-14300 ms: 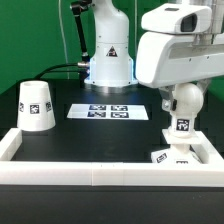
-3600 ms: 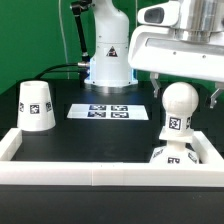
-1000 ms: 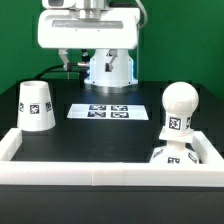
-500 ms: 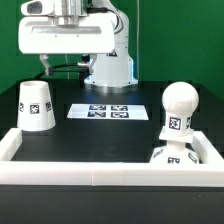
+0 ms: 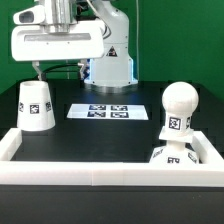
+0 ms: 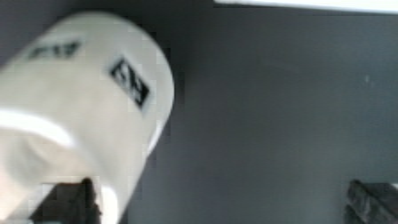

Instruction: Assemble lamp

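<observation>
- The arm's big white head has swept across the scene from the exterior view's right to its left, and now hangs above the shade (image 5: 36, 104); a second ago it was nearer the middle, over the marker board (image 5: 110, 111).
- The surface (image 5: 95, 135) is black and walled by a white rim; nothing on it has shifted during that sweep.
- The shade stands mouth-down at about 9 o'clock on the surface, well apart from the rest of the lamp. In the wrist view it fills much of the picture, so the camera is close above it.
- The bulb (image 5: 177, 108) already sits upright on the base (image 5: 176, 154) at about 4 o'clock, in the near corner.
- The hand (image 6: 214, 200) is open: two dark fingertips show well apart in the wrist view, one beside the shade's wall, holding nothing.
- My reading: bulb and base are joined, so the shade is the last part, and this move sets up its pickup. The hand has yet to descend and close on it.
</observation>
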Action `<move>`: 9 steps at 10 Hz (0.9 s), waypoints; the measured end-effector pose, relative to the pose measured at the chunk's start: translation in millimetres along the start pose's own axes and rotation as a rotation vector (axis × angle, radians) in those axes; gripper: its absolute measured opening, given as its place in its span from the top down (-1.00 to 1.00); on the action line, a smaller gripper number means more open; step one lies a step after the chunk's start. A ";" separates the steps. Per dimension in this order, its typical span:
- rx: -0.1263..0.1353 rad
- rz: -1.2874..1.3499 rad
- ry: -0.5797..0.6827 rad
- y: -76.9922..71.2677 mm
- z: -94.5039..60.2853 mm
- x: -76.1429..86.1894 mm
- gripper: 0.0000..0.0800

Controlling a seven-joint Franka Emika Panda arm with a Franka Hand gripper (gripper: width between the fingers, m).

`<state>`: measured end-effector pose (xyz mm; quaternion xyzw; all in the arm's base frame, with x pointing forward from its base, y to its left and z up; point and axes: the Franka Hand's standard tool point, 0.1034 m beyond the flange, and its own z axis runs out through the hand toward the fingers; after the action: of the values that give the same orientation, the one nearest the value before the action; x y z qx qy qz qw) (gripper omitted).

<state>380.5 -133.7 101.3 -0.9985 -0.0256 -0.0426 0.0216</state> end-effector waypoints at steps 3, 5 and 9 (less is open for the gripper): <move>-0.004 -0.025 -0.001 4.6 2.5 -9.8 -0.75; -0.005 -0.035 0.000 5.2 2.5 -10.0 -0.75; -0.001 -0.063 -0.009 20.5 -5.0 28.8 -0.75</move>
<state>409.8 -153.0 108.0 -0.9974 -0.0569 -0.0386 0.0196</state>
